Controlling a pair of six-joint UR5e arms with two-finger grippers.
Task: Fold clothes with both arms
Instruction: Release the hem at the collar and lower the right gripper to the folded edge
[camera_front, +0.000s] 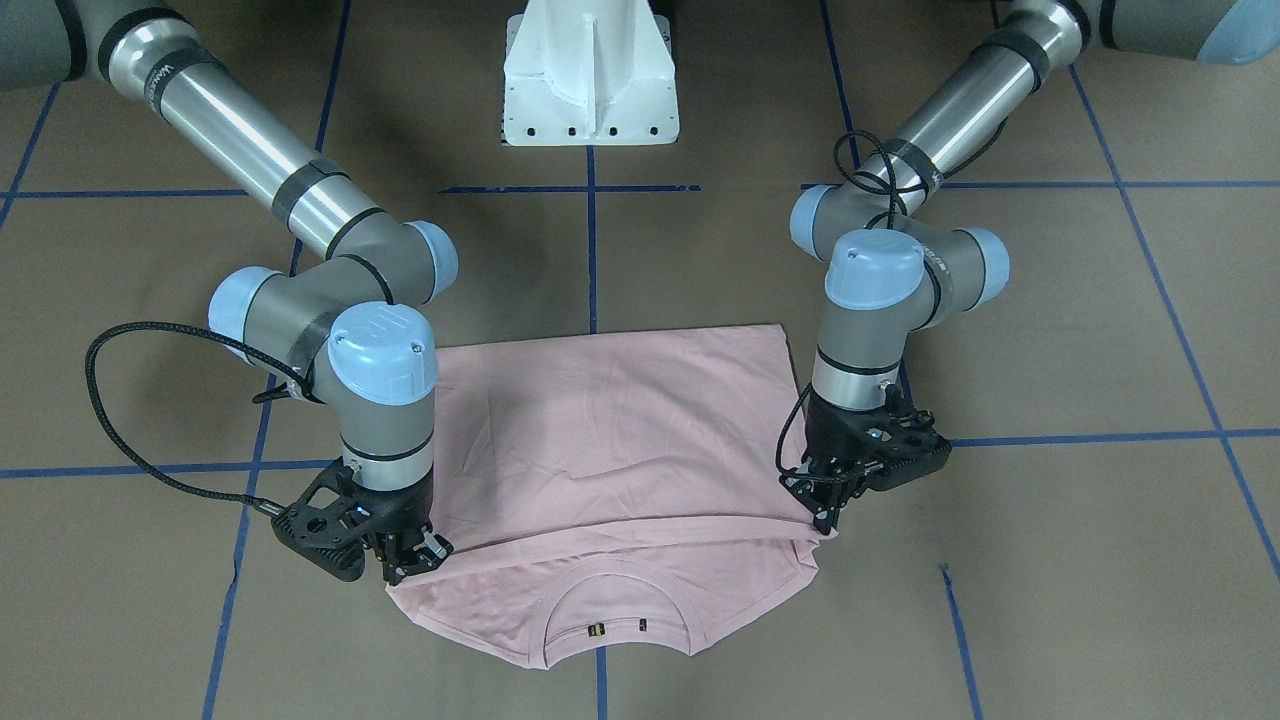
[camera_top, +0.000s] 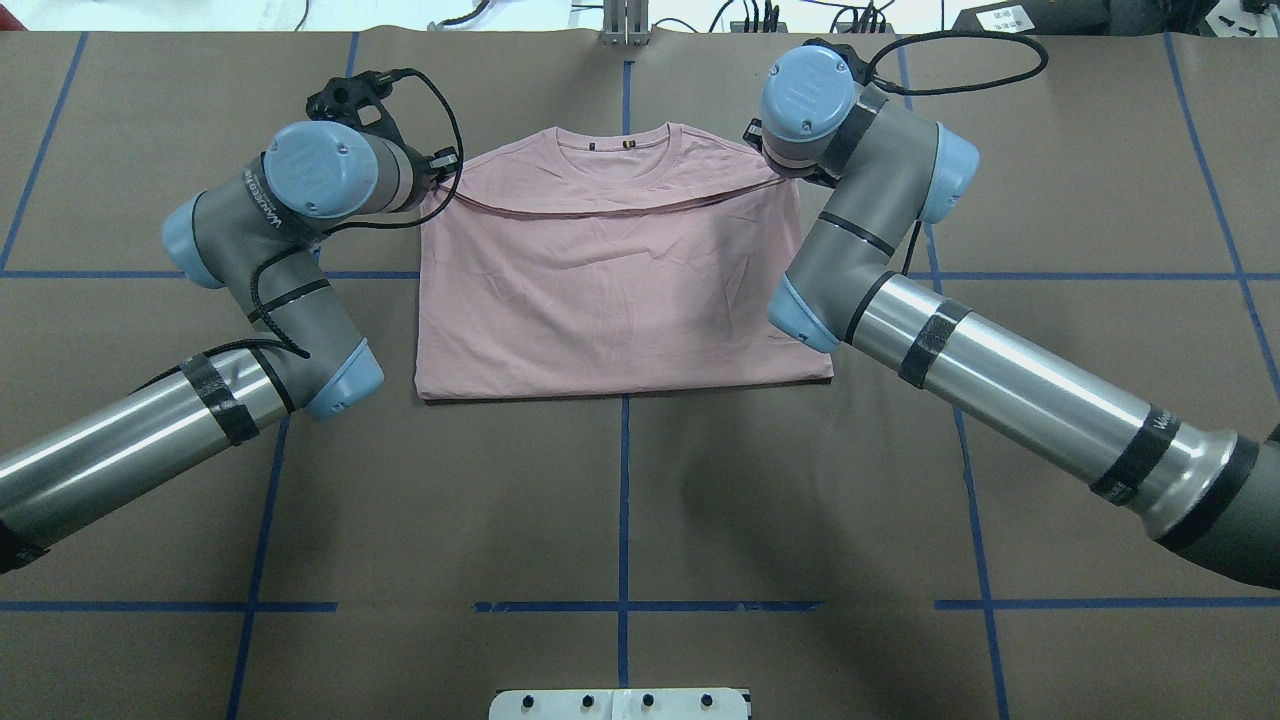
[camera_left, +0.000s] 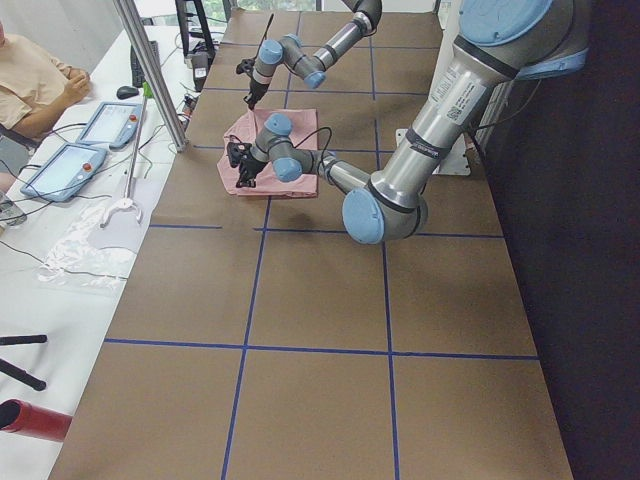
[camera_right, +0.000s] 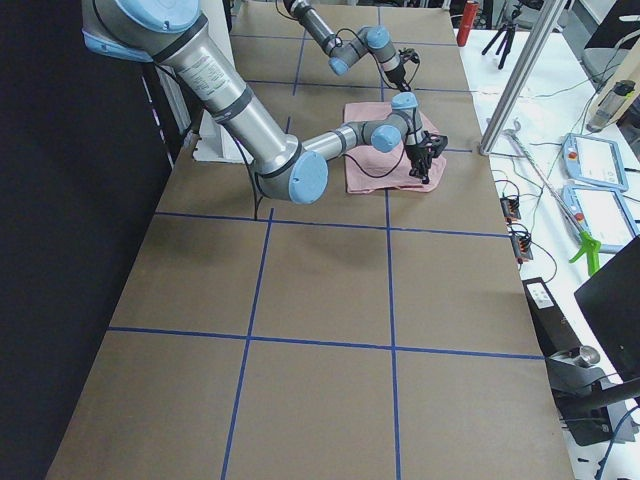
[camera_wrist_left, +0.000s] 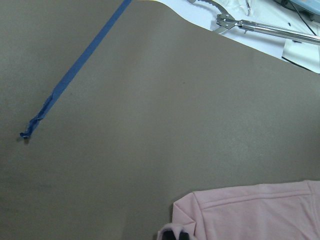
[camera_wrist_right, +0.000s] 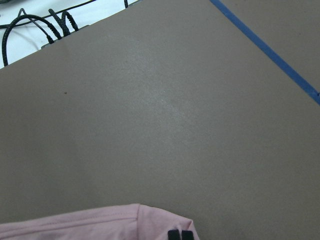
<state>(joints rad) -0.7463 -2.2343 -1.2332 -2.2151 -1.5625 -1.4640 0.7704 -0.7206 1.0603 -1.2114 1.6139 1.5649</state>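
The pale pink T-shirt (camera_front: 610, 430) lies plain side up on the brown table, its lower half folded over toward the collar (camera_front: 617, 600). The folded layer's edge stops just short of the collar (camera_top: 612, 150). My left gripper (camera_front: 825, 515) is shut on one corner of that top layer, low over the table. My right gripper (camera_front: 412, 565) is shut on the other corner. In the overhead view the left gripper (camera_top: 440, 180) shows at the shirt's (camera_top: 620, 290) edge, and the right gripper is hidden under its wrist. Pink cloth meets the fingertips in the left wrist view (camera_wrist_left: 175, 234) and the right wrist view (camera_wrist_right: 180, 235). The Snoopy print is hidden.
The white pedestal base (camera_front: 590, 75) stands at the robot's side of the table. Blue tape lines (camera_top: 622, 500) cross the brown surface. Past the table's far edge are a metal grabber tool (camera_wrist_left: 260, 25), tablets (camera_left: 85, 145) and a seated person (camera_left: 30, 85).
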